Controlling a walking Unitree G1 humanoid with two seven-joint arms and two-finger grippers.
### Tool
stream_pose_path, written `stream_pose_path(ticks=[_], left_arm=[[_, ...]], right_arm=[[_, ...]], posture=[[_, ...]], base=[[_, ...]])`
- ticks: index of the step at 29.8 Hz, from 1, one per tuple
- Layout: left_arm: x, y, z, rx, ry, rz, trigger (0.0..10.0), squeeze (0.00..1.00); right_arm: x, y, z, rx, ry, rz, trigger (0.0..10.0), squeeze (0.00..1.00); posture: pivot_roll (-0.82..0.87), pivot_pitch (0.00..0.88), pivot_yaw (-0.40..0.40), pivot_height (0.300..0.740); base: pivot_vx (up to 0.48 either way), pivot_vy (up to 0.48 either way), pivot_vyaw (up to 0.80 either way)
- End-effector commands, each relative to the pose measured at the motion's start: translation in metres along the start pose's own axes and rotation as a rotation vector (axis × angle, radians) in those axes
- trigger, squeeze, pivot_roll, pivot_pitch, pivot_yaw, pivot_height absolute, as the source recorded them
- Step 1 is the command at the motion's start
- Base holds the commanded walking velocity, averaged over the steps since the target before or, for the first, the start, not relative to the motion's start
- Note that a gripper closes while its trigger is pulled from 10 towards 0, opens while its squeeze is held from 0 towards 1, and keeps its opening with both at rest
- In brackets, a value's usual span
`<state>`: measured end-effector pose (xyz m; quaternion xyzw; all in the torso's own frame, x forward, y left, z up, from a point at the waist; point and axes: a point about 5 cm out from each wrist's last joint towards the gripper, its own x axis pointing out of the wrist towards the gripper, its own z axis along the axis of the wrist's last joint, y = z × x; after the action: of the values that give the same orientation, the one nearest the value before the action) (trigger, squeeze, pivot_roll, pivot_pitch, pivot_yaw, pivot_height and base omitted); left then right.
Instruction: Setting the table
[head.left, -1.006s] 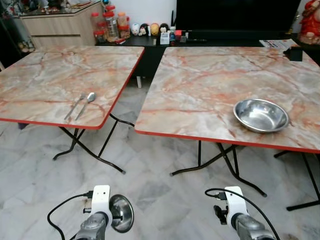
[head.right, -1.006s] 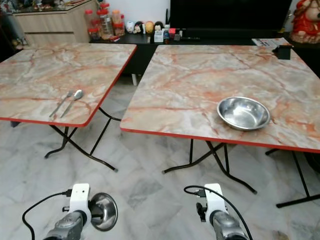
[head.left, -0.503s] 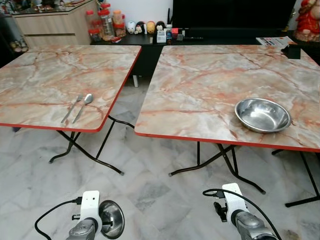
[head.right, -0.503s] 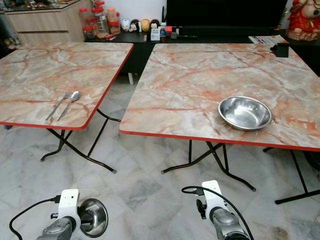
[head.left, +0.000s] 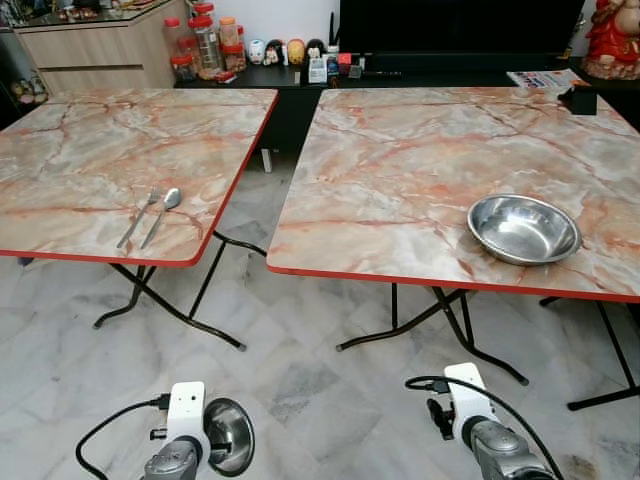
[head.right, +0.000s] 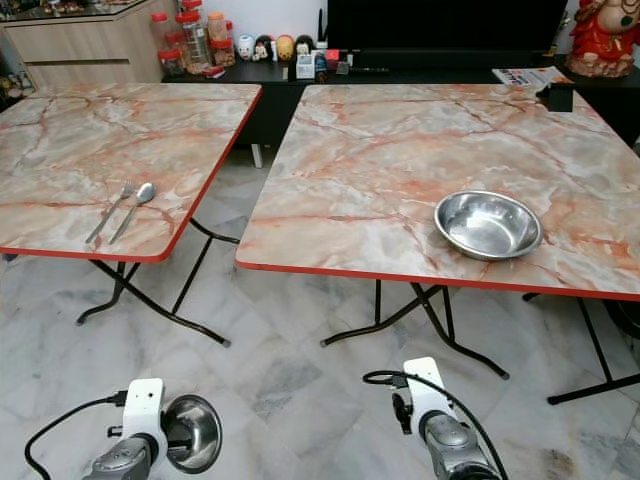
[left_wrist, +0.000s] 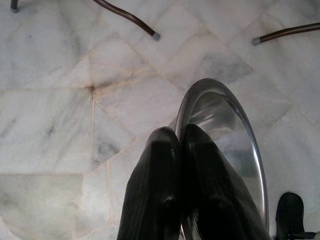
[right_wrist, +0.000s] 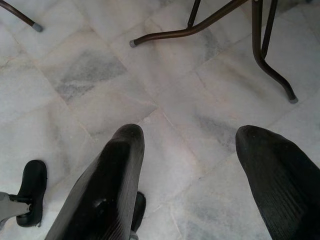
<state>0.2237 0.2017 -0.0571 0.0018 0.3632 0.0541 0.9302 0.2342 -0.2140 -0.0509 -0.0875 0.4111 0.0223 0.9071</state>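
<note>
Marble-patterned folding tables (head.left: 420, 160) await settings, so the left gripper (left_wrist: 182, 165) stays pinched on 1 steel bowl's (left_wrist: 225, 135) rim for carrying, while the right gripper (right_wrist: 190, 165) hangs spread, empty.

You had two steel bowls in play. One steel bowl (head.left: 524, 228) sat upright on the right marble-top table (head.left: 420, 160), near its front right edge, open side up and shiny. The held bowl (left_wrist: 225, 145) was clamped by its rim, on edge, low over the floor. A fork (head.left: 138, 218) and spoon (head.left: 160, 215) lay side by side near the left table's (head.left: 90, 150) front edge.
</note>
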Motion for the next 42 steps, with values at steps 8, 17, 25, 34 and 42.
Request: stream_pose_path(ticks=[8, 17, 25, 34, 42], left_arm=[[-0.002, 0.016, -0.004, 0.013, 0.025, 0.024, 10.0, 0.0], [-0.001, 0.005, -0.004, 0.025, 0.013, 0.006, 10.0, 0.0], [-0.002, 0.006, -0.007, 0.031, 0.018, 0.001, 10.0, 0.0], [-0.006, 0.027, -0.012, 0.028, 0.028, 0.022, 10.0, 0.0], [-0.008, 0.014, -0.023, 0.031, 0.05, 0.008, 10.0, 0.0]], right_arm=[[0.0, 0.0, 0.003, 0.012, -0.022, -0.012, 10.0, 0.0], [0.001, 0.0, 0.004, 0.039, -0.029, -0.026, 10.0, 0.0], [0.0, 0.0, 0.002, 0.016, -0.004, -0.027, 10.0, 0.0], [0.001, 0.001, 0.003, -0.008, -0.018, -0.032, 10.0, 0.0], [0.001, 0.001, 0.002, 0.012, -0.007, -0.056, 10.0, 0.0]], posture=[[-0.07, 0.002, 0.04, 0.74], [-0.08, 0.003, 0.041, 0.74], [-0.07, 0.0, 0.044, 0.74], [-0.08, 0.0, 0.054, 0.74], [-0.1, 0.001, 0.07, 0.74]], base=[[0.0, 0.0, 0.0], [0.0, 0.0, 0.0], [0.0, 0.0, -0.05], [0.0, 0.0, -0.19], [0.0, 0.0, 0.0]])
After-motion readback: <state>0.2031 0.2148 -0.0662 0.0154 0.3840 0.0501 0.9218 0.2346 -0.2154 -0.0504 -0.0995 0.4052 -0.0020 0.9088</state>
